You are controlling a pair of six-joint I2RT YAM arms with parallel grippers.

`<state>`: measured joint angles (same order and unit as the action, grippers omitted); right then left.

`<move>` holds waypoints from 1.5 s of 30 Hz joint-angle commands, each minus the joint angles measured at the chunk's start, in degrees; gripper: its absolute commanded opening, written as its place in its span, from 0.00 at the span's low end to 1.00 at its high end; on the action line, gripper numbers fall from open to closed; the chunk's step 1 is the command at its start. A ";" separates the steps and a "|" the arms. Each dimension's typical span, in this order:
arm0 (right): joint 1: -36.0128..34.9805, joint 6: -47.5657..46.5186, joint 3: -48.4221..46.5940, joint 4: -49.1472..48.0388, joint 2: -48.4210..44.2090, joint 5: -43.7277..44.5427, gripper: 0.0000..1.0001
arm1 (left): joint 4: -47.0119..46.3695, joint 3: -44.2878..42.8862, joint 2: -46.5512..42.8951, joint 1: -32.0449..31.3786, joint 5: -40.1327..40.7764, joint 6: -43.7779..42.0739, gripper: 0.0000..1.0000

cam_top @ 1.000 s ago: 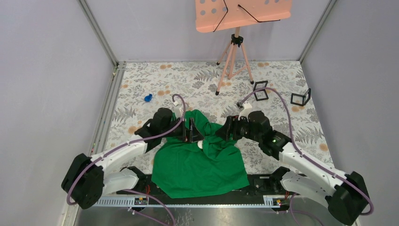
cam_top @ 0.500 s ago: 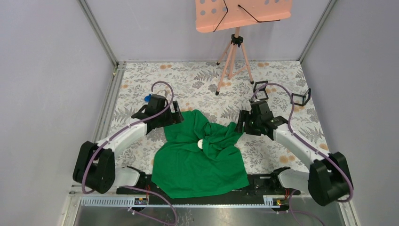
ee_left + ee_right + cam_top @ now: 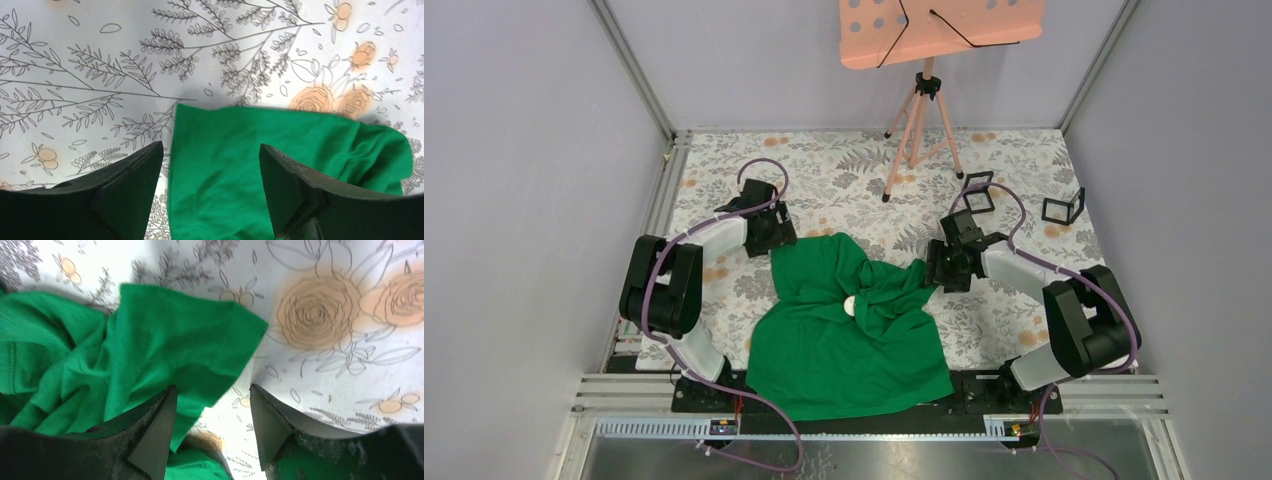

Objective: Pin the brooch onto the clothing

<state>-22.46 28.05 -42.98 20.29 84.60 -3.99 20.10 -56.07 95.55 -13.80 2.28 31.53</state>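
The bright green T-shirt (image 3: 849, 345) lies crumpled on the flowered table. A small white round brooch (image 3: 849, 305) sits on it near the middle. My left gripper (image 3: 780, 236) is open at the shirt's far left corner. In the left wrist view the shirt's hemmed edge (image 3: 235, 150) lies between the spread fingers (image 3: 127, 192) of the left gripper (image 3: 210, 172), which hold nothing. My right gripper (image 3: 935, 270) is open at the shirt's far right corner. In the right wrist view a green sleeve (image 3: 170, 345) lies ahead of and under the right gripper (image 3: 212, 412), which holds nothing.
A pink music stand (image 3: 939, 30) on a tripod (image 3: 919, 130) stands at the back. Two small black frames (image 3: 977, 195) (image 3: 1062, 208) stand at the back right. Grey walls close both sides.
Both arms have drawn back from the shirt's middle, outward to its far corners. The brooch has stayed on the shirt, and the far edge of the shirt lies as it did before.
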 commanded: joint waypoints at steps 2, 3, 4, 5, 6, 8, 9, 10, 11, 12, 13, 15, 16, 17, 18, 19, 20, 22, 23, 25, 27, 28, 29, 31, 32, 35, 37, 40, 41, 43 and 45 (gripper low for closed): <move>0.21 1.30 -3.93 -1.86 3.31 1.32 0.61 | -0.71 -3.77 3.11 1.06 -1.67 0.46 0.76; 0.22 1.38 -4.14 -1.94 3.73 1.47 0.60 | -0.83 -4.04 3.70 1.06 -1.98 0.57 0.76; 0.22 1.39 -4.47 -1.98 4.25 1.59 0.60 | -0.78 -4.36 4.40 1.06 -2.01 0.63 0.76; 0.22 1.39 -4.72 -1.99 4.74 1.61 0.58 | -0.50 -4.78 4.75 1.01 -1.80 0.50 0.74; 0.22 1.41 -4.95 -2.21 5.18 1.62 0.56 | -0.27 -5.16 5.02 1.05 -1.67 0.41 0.72; 0.40 1.48 -5.23 -2.46 6.02 1.49 0.49 | 0.11 -5.72 5.53 1.06 -1.67 0.37 0.63; 0.54 1.63 -5.24 -2.72 6.33 1.33 0.45 | 0.41 -6.22 5.71 1.06 -1.92 0.25 0.59; 0.69 1.74 -5.19 -3.02 6.48 1.13 0.41 | 0.51 -6.37 5.82 1.08 -2.01 0.09 0.55; 0.93 1.82 -5.04 -3.36 6.55 0.83 0.37 | 0.62 -6.44 5.94 1.06 -2.02 -0.05 0.49; 1.16 1.89 -4.96 -3.75 6.55 0.54 0.34 | 0.71 -6.49 6.01 1.06 -2.02 -0.29 0.41; 1.45 1.89 -4.95 -3.96 6.48 0.48 0.30 | 0.75 -6.68 6.05 1.06 -2.02 -0.48 0.34; 2.05 1.80 -5.05 -3.95 6.31 0.32 0.22 | 0.89 -6.97 6.27 1.06 -2.02 -0.83 0.21; 2.39 1.68 -5.20 -4.02 6.22 0.30 0.19 | 0.98 -7.23 6.46 1.06 -2.02 -0.99 0.14; 2.81 1.47 -5.46 -4.00 6.08 0.18 0.15 | 0.95 -7.43 6.63 1.10 -2.02 -1.16 0.08; 3.30 1.35 -5.69 -4.02 5.94 -0.06 0.11 | 0.86 -7.65 6.79 1.25 -2.02 -1.15 0.03; 3.83 1.20 -5.93 -4.01 5.81 -0.27 0.08 | 0.53 -7.69 6.84 1.49 -2.02 -1.08 0.00; 4.42 0.96 -6.20 -3.93 5.53 -0.46 0.05 | 0.22 -7.71 6.84 1.80 -2.02 -0.96 0.00; 5.65 0.24 -6.98 -3.94 5.30 -0.58 0.00 | -0.41 -7.71 6.78 2.46 -2.02 -0.93 0.00; 6.34 -0.30 -7.52 -3.72 5.33 -0.54 0.00 | -0.56 -7.94 6.64 2.87 -1.98 -1.07 0.00; 8.02 -1.42 -9.40 -2.18 5.83 -0.20 0.00 | -0.51 -8.59 6.27 3.79 -0.88 -1.33 0.00; 9.63 -2.50 -11.29 -1.15 6.43 -0.06 0.00 | -0.61 -9.17 5.53 5.04 0.46 -1.61 0.00; 10.31 -3.01 -12.03 -0.98 6.86 0.07 0.00 | -1.00 -9.33 5.12 5.90 1.12 -1.61 0.00; 11.45 -3.35 -12.83 -0.90 7.16 0.11 0.00 | -1.42 -9.42 4.70 6.82 1.73 -1.58 0.00; 13.08 -3.89 -14.59 -0.46 8.16 0.04 0.00 | -2.27 -9.55 4.00 8.88 2.68 -1.16 0.00; 14.00 -4.15 -15.51 -0.36 8.90 -0.03 0.00 | -2.78 -9.50 3.70 9.82 3.11 -0.94 0.00; 16.31 -4.59 -18.72 0.08 11.34 -0.60 0.00 | -3.67 -10.52 3.46 12.70 4.53 -0.82 0.00; 17.55 -4.87 -21.50 0.25 13.14 -0.79 0.00 | -4.31 -11.51 3.69 13.67 4.95 -1.05 0.00; 18.68 -5.78 -25.90 1.02 16.58 -0.55 0.00 | -4.71 -13.90 4.96 15.18 5.10 -1.72 0.00; 18.95 -6.09 -27.32 1.39 17.69 -0.25 0.00 | -4.74 -14.42 5.52 15.41 5.21 -1.92 0.00; 19.69 -6.57 -30.38 2.17 19.64 0.53 0.00 | -4.63 -16.37 6.59 15.71 5.90 -2.36 0.00; 20.18 -7.03 -33.17 3.10 21.44 1.59 0.00 | -4.63 -17.51 7.28 16.00 7.23 -2.62 0.00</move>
<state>-3.20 23.11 -70.13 21.52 103.55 -4.03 18.50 -69.17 101.86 1.61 6.00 30.26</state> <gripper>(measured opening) 0.018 0.021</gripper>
